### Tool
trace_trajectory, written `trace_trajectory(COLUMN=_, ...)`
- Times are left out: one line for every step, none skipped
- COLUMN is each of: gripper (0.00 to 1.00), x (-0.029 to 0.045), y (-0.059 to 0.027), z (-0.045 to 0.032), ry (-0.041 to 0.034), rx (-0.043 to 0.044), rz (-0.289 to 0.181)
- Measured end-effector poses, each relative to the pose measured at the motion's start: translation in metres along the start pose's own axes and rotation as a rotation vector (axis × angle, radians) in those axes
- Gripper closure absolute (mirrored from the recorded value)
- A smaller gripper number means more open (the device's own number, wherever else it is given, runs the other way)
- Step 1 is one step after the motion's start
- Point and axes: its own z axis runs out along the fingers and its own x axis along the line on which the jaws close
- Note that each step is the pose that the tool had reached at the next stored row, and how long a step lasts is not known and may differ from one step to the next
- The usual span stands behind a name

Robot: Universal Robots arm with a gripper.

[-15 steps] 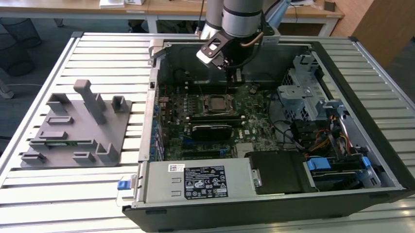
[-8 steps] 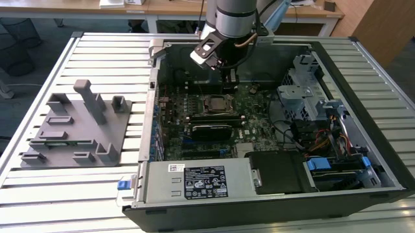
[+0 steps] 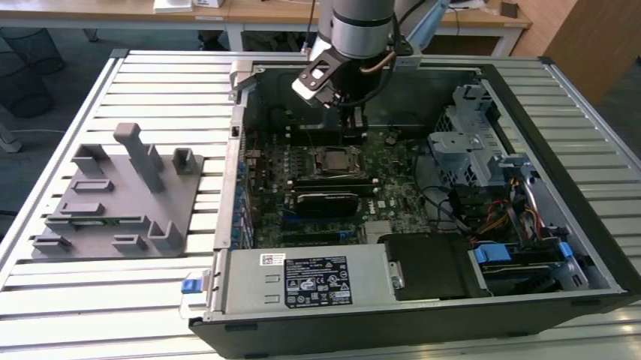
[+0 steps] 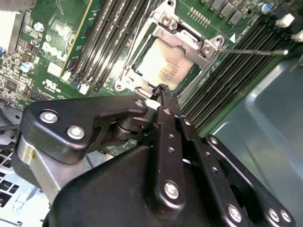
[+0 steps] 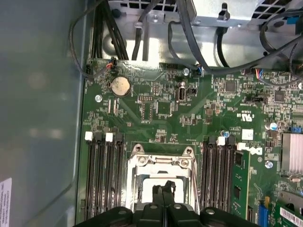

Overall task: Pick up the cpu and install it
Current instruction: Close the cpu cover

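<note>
1. Black metal links of the gripper [image 4: 162, 90] take up the foreground of the second wrist view. Its two fingers are pressed together into one narrow tip, and nothing is held between them.
2. Just beyond that tip lies the cpu [image 4: 166, 66], its silver-grey top facing up. It sits flat inside the metal socket frame [image 4: 185, 41]. The tip hangs at the chip's near edge, but I cannot tell whether it touches.
3. A thin lever rod [image 4: 251, 51] runs out from the frame across the dark memory slots [image 4: 232, 80], a detail best seen in this view.
4. The first wrist view looks along the fingers, which meet at a hairline seam and partly cover the chip. Past the socket it shows more of the green motherboard [image 5: 189, 118], a round coin battery [image 5: 120, 86] and black cables [image 5: 189, 38] against the case wall.
5. The exterior view gives the wider setting. The arm [image 3: 359, 30] comes down at the upper middle of the frame into an open computer case [image 3: 401, 330]. A grey power supply [image 3: 300, 279] sits at the lower middle.
6. On the exterior view's left, a grey plastic fixture [image 3: 115, 199] stands on the slatted metal table [image 3: 100, 300], apart from the case. Farthest off, wooden desks [image 3: 260, 11] line the upper edge.
</note>
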Motion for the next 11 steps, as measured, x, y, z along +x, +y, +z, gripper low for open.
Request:
trace_trajectory(gripper=0.89, x=0.0001, y=-0.0016, z=0.0001, ry=-0.0001, rx=0.0001, rz=0.0)
trace_trajectory(gripper=0.89, x=0.0002, y=-0.0036, z=0.0003, ry=-0.0002, rx=0.0001, rz=0.0)
trace_trajectory(gripper=0.89, x=0.0003, y=-0.0053, z=0.0005, ry=-0.0002, rx=0.0001, rz=0.0)
trace_trajectory(gripper=0.89, x=0.0003, y=-0.007, z=0.0008, ry=-0.0001, rx=0.0001, rz=0.0)
trace_trajectory(gripper=0.89, x=0.0004, y=-0.0088, z=0.0011, ry=-0.0003, rx=0.0002, rz=0.0)
trace_trajectory(gripper=0.89, x=0.0005, y=-0.0115, z=0.0016, ry=-0.0004, rx=0.0006, rz=0.0)
trace_trajectory(gripper=0.89, x=0.0007, y=-0.0137, z=0.0022, ry=-0.0007, rx=0.0012, rz=0.0)
trace_trajectory(gripper=0.89, x=0.0008, y=-0.0159, z=0.0029, ry=-0.0009, rx=0.002, rz=0.0)
trace_trajectory(gripper=0.89, x=0.0009, y=-0.0182, z=0.0036, ry=-0.001, rx=0.0025, rz=0.0)
trace_trajectory(gripper=0.89, x=0.001, y=-0.0204, z=0.0042, ry=-0.0009, rx=0.0028, rz=0.0)
trace_trajectory(gripper=0.89, x=0.001, y=-0.0228, z=0.0046, ry=-0.0009, rx=0.0029, rz=0.0)
